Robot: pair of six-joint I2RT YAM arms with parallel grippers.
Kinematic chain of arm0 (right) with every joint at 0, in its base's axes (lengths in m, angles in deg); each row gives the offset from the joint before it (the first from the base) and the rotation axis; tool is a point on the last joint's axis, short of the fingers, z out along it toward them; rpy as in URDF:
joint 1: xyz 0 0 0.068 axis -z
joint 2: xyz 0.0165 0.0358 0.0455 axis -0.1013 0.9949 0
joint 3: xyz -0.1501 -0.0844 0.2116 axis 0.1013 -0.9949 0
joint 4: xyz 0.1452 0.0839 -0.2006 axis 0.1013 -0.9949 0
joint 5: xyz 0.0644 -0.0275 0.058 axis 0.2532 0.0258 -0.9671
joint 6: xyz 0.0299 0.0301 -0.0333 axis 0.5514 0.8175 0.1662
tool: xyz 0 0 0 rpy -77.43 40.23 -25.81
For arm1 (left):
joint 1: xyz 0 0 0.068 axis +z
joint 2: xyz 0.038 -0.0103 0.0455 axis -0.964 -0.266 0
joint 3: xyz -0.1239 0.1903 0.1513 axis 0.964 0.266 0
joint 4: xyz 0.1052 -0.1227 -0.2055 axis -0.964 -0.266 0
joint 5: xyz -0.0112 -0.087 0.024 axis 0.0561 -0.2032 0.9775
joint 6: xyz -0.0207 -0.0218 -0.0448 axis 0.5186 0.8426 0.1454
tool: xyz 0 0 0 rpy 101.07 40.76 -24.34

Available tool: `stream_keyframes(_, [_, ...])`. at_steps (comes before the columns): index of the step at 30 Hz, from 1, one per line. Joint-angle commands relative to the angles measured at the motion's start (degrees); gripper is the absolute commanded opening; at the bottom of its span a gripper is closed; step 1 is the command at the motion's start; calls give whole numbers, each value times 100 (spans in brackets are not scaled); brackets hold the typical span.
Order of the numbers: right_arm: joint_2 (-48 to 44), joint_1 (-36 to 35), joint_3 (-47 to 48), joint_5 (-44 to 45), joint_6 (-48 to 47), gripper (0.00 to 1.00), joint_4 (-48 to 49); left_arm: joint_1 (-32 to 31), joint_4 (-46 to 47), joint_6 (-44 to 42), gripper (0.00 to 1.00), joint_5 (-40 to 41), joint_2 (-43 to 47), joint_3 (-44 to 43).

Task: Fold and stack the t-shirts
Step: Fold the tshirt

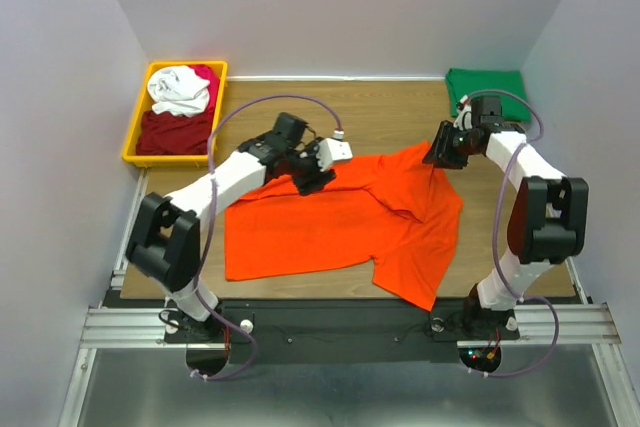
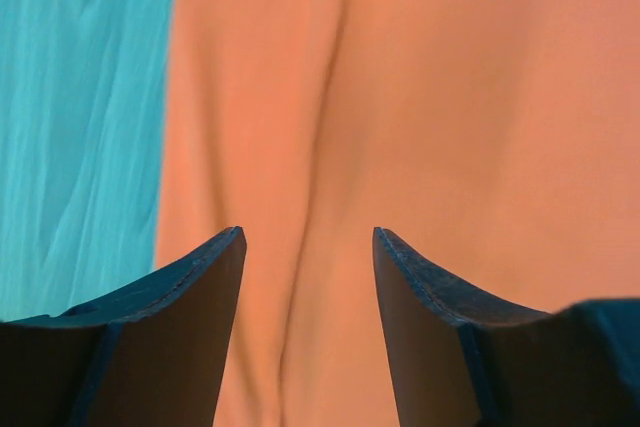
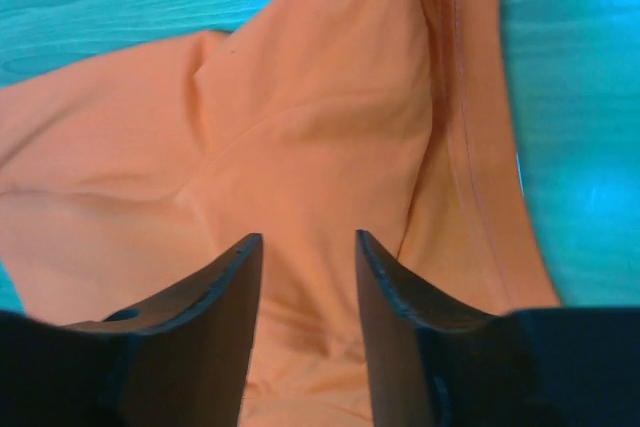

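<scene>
A bright orange t-shirt lies spread out and partly folded across the middle of the table. My left gripper hovers over its back left edge. In the left wrist view it is open, with the orange cloth lying below the jaws. My right gripper is over the shirt's back right corner. In the right wrist view it is also open, above a rumpled sleeve and hem. A folded dark green t-shirt sits at the back right.
A yellow bin at the back left holds a white t-shirt, a magenta one and a dark red one. Bare wooden table shows behind the orange shirt. White walls close in the left, right and back sides.
</scene>
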Motion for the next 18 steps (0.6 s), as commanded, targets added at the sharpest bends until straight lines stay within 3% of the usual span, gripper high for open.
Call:
stream_keyframes(1, [180,35,303,-523,-528,46,274,-534,341,769,63,-330,-624,-417])
stream_keyframes(3, [31,-35,110,-859,-730,45,222,-640,517,1060,60,-777,-957,-662])
stream_keyframes(8, [-347,-175,-154,-921,-2478,45,-559,-676,658,1755,50,-1367,-1582,-1129])
stream_keyframes(13, [-1040,-684,-819,35,-4313,50,-1149,-641,878,1993,51,-1324,-1548,-892])
stream_keyframes(18, [-1481,-1537,-1463,862,-4582,56,-904,-509,940,2143,55,-1219,-1442,-576])
